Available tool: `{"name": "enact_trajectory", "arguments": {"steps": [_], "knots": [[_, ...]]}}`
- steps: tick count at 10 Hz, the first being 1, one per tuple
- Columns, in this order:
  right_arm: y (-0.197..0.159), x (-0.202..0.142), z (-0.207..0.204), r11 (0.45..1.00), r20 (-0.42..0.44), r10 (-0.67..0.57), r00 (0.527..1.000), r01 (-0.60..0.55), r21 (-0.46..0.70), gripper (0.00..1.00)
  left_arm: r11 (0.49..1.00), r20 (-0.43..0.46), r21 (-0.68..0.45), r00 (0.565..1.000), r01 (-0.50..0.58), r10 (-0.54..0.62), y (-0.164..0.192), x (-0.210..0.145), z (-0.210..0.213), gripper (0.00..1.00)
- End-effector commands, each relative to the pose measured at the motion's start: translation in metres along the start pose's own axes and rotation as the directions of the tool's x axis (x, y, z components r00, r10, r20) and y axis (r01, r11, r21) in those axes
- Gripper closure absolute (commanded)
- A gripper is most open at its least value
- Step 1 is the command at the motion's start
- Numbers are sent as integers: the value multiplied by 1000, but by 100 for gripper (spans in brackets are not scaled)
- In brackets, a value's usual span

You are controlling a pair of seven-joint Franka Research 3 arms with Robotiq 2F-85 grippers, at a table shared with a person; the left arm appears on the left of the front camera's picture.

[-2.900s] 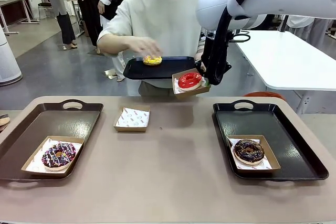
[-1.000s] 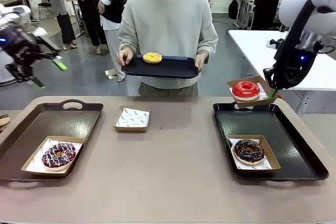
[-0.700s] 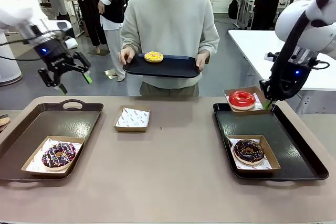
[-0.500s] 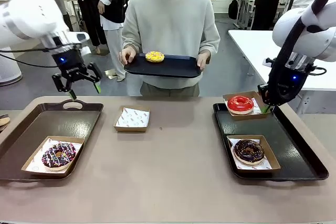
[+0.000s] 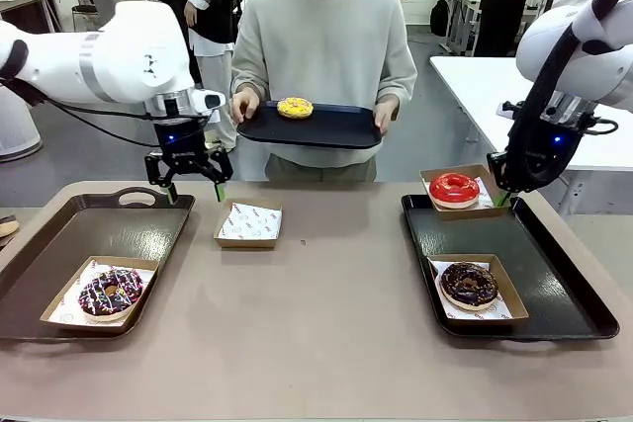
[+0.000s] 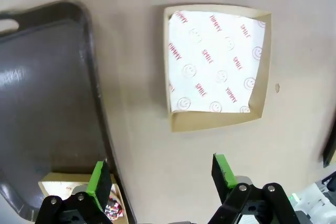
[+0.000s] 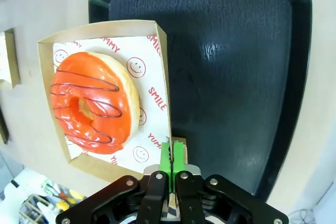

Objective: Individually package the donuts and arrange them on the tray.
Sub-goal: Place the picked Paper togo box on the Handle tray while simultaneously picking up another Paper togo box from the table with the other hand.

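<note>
Left gripper (image 5: 195,193) hovers over tan table (image 5: 326,323).

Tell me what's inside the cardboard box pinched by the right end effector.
The cardboard box, gripped at its rim by the right end effector, holds a red-iced donut on white printed paper. The part of the paper under the donut is covered.

Donuts: four: yellow donut (image 5: 295,107), red donut (image 5: 454,188), sprinkled donut (image 5: 468,284), drizzled donut (image 5: 110,292).
Boxes: four: red donut's box (image 5: 457,212), sprinkled donut's box (image 5: 511,289), drizzled donut's box (image 5: 59,295), empty box (image 5: 249,223).
Trays: three: left tray (image 5: 109,229) and right tray (image 5: 475,229) on the table, far tray (image 5: 336,126) in the person's hands.
</note>
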State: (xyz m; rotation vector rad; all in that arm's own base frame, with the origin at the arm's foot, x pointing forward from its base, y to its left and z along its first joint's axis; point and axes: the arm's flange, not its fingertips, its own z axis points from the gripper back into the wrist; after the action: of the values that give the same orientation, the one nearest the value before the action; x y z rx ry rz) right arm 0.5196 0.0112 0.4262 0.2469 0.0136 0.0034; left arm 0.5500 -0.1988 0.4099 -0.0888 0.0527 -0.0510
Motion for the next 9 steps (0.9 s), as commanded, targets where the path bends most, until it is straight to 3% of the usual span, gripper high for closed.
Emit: {"name": "enact_trajectory", "arguments": {"steps": [1,5,7,9], "knots": [[0,-2,1,1000,-2,3,1000,-3,-4,98,1000,83,21,996,14,-15,-12,8,-7,0],[0,-2,1,1000,-2,3,1000,-3,-4,98,997,112,-16,991,70,-68,-25,14,-31,0],[0,-2,1,1000,-2,3,1000,-3,-4,98,996,125,17,988,92,-94,-25,13,-40,0],[0,-2,1,1000,-2,3,1000,-3,-4,98,998,98,-18,994,56,-54,-26,16,-32,0]]}}
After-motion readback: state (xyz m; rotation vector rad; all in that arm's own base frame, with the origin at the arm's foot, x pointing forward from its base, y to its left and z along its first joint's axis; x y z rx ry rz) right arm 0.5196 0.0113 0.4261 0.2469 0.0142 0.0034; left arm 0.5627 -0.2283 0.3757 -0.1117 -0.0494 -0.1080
